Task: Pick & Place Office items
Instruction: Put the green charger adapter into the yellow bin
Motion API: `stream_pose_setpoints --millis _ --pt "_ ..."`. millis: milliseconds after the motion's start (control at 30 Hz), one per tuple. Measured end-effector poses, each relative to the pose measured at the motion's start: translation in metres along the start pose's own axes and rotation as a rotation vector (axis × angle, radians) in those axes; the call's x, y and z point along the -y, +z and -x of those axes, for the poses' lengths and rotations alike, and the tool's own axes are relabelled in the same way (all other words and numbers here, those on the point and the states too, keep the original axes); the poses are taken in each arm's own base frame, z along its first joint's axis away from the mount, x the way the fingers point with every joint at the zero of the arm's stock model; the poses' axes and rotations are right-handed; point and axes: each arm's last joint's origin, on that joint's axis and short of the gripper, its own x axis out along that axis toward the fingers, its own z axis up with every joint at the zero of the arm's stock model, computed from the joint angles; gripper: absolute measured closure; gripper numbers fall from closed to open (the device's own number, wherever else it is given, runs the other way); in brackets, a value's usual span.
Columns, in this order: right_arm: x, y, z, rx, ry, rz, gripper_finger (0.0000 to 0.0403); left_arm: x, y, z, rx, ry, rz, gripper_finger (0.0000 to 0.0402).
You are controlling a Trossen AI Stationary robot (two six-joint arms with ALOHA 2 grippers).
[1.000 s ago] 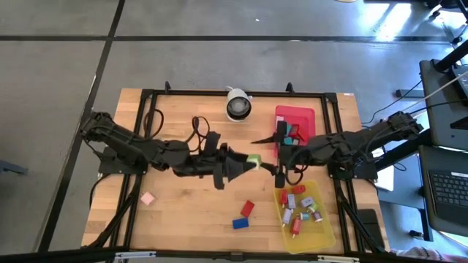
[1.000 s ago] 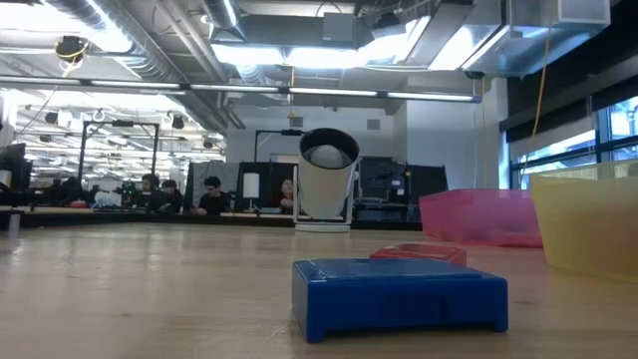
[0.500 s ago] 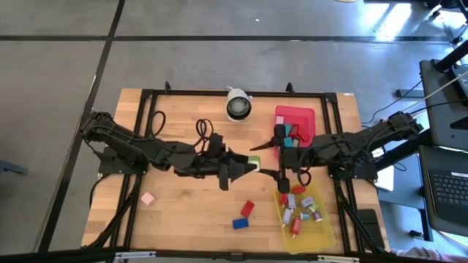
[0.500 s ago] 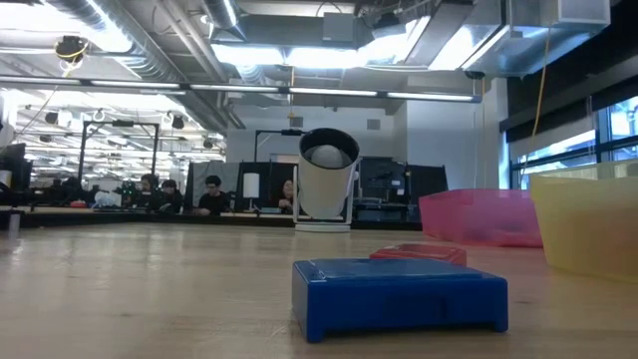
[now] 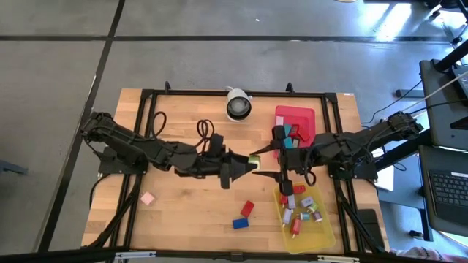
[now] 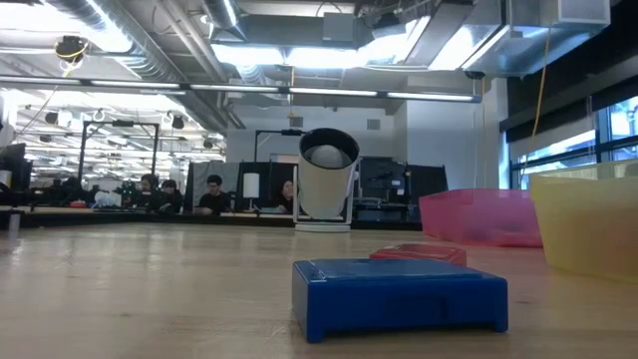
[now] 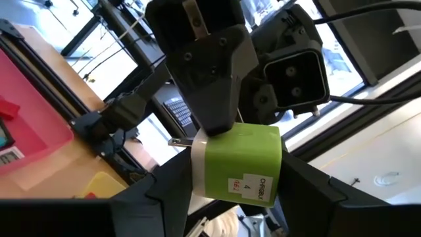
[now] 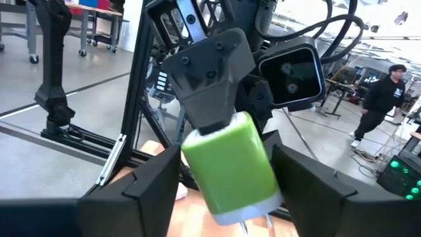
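Handover mid-air over the table's middle! The left gripper [image 5: 248, 164] is clamped on the green block [image 7: 238, 162], holding it off the wood, seemingly offering it across. The right gripper [image 5: 268, 161] has its fingers apart around the far end, not yet pinched. Beyond lie the red tray [image 5: 307, 115] and yellow tray [image 5: 327, 235], likely destinations.

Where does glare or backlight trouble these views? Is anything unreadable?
High view: sun glare on the floor at top right, table evenly lit. Low view: ceiling lamps blown out, blue block front shaded. Left wrist view: backlit, yet the green block label is readable.
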Motion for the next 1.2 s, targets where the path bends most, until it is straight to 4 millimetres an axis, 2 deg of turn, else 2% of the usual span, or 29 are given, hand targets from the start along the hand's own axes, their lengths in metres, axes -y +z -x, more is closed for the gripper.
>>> stream_pose_setpoints --millis 267,467,767,933,1067,1200 --pt "-0.001 0.000 0.000 0.002 0.007 0.021 0.0241 0.001 0.000 0.000 -0.002 -0.007 0.051 0.0204" --pt "-0.002 0.001 0.001 0.003 0.009 0.007 0.0249 0.001 0.000 0.000 -0.002 -0.008 0.057 0.0186" --pt "-0.002 0.000 0.002 -0.013 0.012 0.028 0.0251 0.000 0.001 -0.001 0.005 -0.002 0.066 0.0136" --pt "-0.001 -0.005 0.011 -0.109 0.028 0.028 0.0251 -0.007 0.010 -0.006 0.053 0.026 0.078 0.0109" --pt "0.006 -0.002 0.027 -0.150 -0.015 0.011 0.0251 -0.011 0.014 -0.009 0.018 0.010 0.117 0.0094" --pt "0.011 -0.002 0.051 -0.233 0.008 -0.191 0.0251 -0.018 0.020 -0.013 0.028 0.038 0.082 0.0089"
